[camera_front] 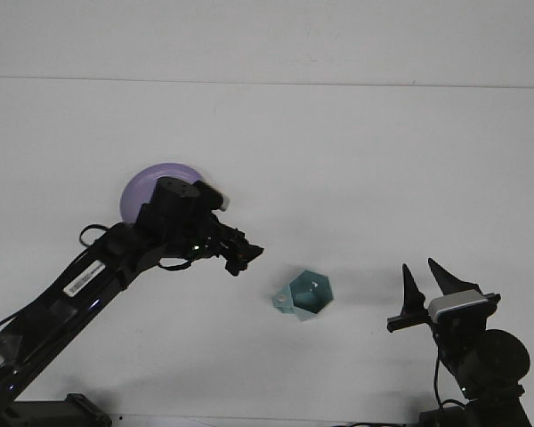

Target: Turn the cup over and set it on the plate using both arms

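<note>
Both arms' fingers (242, 255) are away from the cup (304, 295), untouching.

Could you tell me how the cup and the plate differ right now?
The cup is teal and faceted; the plate is purple and round. The cup stands upright in full view; the plate sits flat, partly hidden behind the left arm. Both rest on the white table.

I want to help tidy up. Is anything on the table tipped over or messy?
No, the teal cup is upright on the white table, its opening facing up toward the camera. It sits apart from the purple plate, which lies flat. Nothing looks spilled or broken.
</note>
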Available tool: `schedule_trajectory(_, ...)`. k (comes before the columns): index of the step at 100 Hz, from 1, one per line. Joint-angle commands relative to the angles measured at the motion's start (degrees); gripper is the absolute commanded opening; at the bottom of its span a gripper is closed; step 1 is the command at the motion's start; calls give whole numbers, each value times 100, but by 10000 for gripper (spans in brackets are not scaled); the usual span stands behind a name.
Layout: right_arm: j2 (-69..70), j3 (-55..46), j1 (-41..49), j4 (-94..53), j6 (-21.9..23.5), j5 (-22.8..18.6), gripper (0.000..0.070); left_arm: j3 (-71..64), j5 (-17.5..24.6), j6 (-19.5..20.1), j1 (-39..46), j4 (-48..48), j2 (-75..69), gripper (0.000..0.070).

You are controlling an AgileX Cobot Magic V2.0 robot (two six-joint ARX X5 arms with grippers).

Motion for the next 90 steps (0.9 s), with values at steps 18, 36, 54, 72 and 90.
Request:
schedule_trajectory(18, 24, 17, 4, 50, 122, 17, 296, 1508, 26, 417, -553, -1257, 1335, 467)
schedule_trajectory(36, 24, 17, 4, 52, 144, -7, 297, 2135, -70, 535, -861, -1888, 2044, 467)
schedule_trajectory(54, 24, 17, 7, 52, 151, -17, 296, 2310, -433, 623, -1113, -1941, 2485, 467)
schedule_trajectory(72, 24, 17, 7, 52, 166, -17, 296, 2310, -555, 680, -1300, -1884, 2769, 465)
schedule_trajectory(90, 24, 17, 7, 50, 170, -17, 297, 2312, -914, 678, -1373, -1858, 3099, 465)
